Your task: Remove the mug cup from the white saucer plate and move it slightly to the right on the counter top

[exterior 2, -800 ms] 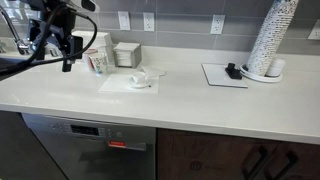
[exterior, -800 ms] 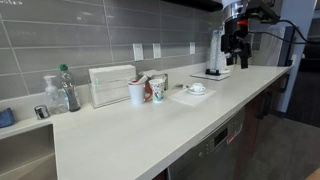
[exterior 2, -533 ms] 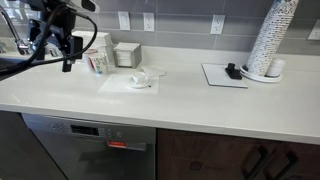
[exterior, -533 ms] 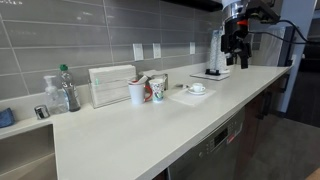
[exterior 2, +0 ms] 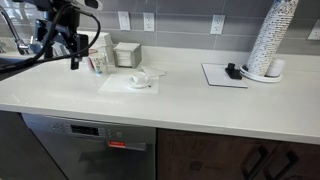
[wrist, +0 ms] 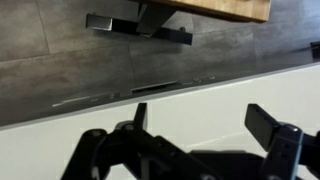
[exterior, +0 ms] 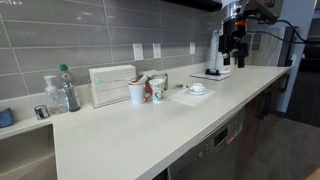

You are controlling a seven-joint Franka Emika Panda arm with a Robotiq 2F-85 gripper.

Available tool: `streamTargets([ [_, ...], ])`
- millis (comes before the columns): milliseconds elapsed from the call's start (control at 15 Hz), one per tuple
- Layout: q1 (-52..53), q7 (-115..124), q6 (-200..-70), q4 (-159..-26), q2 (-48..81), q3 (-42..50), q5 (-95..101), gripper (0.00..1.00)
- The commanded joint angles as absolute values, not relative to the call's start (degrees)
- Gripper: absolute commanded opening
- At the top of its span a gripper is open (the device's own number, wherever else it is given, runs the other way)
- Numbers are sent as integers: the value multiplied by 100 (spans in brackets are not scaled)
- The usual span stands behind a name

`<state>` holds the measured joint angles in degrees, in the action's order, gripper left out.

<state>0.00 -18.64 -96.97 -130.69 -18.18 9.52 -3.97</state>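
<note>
The small white mug cup sits on the white saucer plate, which rests on a flat white square mat on the cream counter top. Both exterior views show them: mug cup, saucer plate, counter top. My gripper hangs open and empty in the air, well above the counter and off to one side of the mug. In the wrist view the open jaws frame bare counter, grey floor and a piece of wooden-topped furniture. The mug is out of that view.
A taller white cup, a patterned cup and a white box stand by the tiled wall near the mat. A tall stack of cups and a small black object on a tray stand further along. A dishwasher is below.
My gripper has shifted slightly sideways toward the cups and the mug. The mug, the saucer and everything else have stayed still.
</note>
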Motion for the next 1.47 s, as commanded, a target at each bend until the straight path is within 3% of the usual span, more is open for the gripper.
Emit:
streamTargets([
  [0, -77, -2038, -10569, -12844, -1382, 811, -117, 100],
  [800, -454, -2532, -12860, -12080, 478, 821, -301, 100],
  [1400, -754, -3045, -13469, -11552, 1445, 447, -632, 100],
])
